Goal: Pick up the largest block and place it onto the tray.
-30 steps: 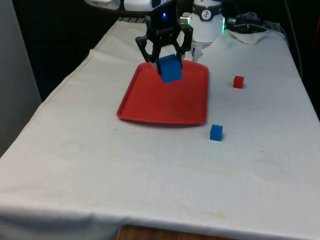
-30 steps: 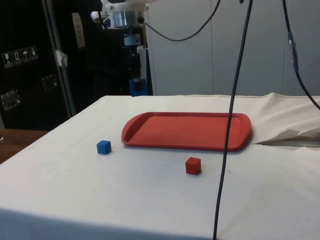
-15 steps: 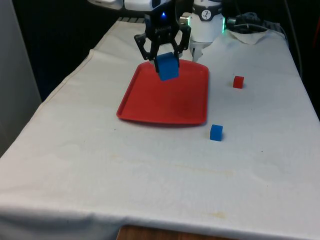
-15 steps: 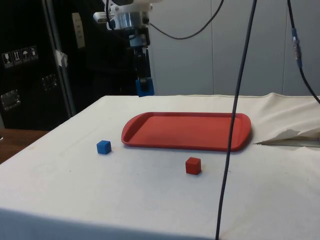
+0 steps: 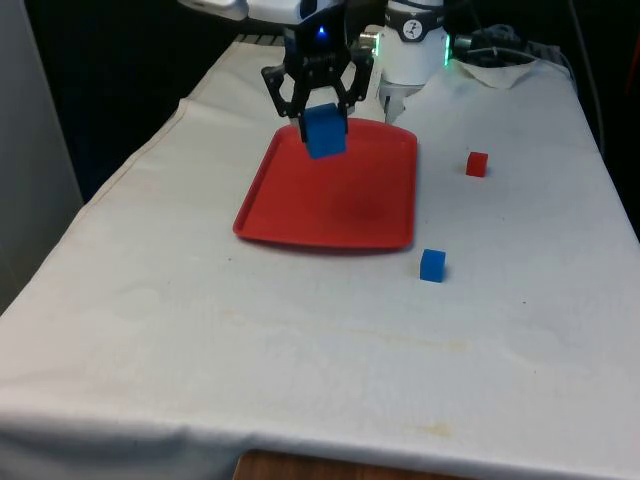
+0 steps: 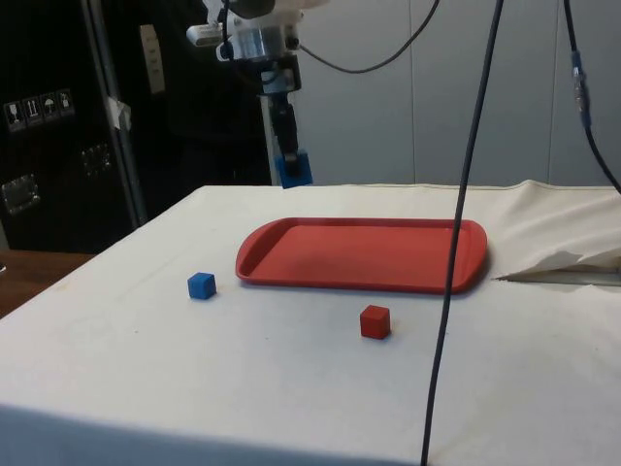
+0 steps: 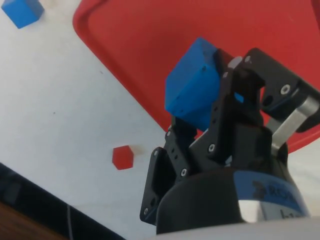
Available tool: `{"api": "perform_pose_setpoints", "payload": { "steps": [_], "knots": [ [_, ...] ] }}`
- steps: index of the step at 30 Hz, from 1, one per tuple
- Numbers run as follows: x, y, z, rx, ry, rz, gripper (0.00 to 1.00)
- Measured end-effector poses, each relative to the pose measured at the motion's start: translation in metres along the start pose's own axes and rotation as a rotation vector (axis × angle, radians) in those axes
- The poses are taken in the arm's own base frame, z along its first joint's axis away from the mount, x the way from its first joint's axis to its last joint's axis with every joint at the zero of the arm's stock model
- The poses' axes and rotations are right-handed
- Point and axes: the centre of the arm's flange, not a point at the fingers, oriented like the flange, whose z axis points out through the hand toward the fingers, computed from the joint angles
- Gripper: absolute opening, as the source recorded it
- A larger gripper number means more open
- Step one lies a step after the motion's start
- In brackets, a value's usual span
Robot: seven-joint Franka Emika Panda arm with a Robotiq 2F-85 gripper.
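My gripper [image 5: 322, 128] is shut on the large blue block [image 5: 325, 132], holding it in the air above the red tray [image 5: 370, 205], over the tray's near end toward the front view's left. From the side, the gripper [image 6: 293, 167] hangs the blue block [image 6: 295, 171] well above the tray [image 6: 388, 260]. In the wrist view the large blue block [image 7: 192, 92] sits tilted between the black fingers [image 7: 237, 100], with the red tray [image 7: 165, 40] below it.
A small blue block [image 5: 432, 265] lies on the cloth near the tray's near right corner in the front view. A small red block [image 5: 477, 164] sits further to the front view's right. Crumpled cloth and cables [image 5: 500, 50] lie at the far right.
The gripper has carried the large blue block a little toward the front view's left and farther back, above the tray's near end. The two small blocks have not moved.
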Motion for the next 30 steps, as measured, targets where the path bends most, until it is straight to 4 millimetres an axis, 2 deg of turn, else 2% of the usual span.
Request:
{"api": "perform_pose_setpoints", "payload": {
  "steps": [20, 30],
  "knots": [
    [-0.016, 0.002, 0.007, -0.068, -0.031, -0.002, 0.0],
    [-0.018, -0.007, 0.017, -0.083, -0.02, -0.002, 0.0]
  ]
}}
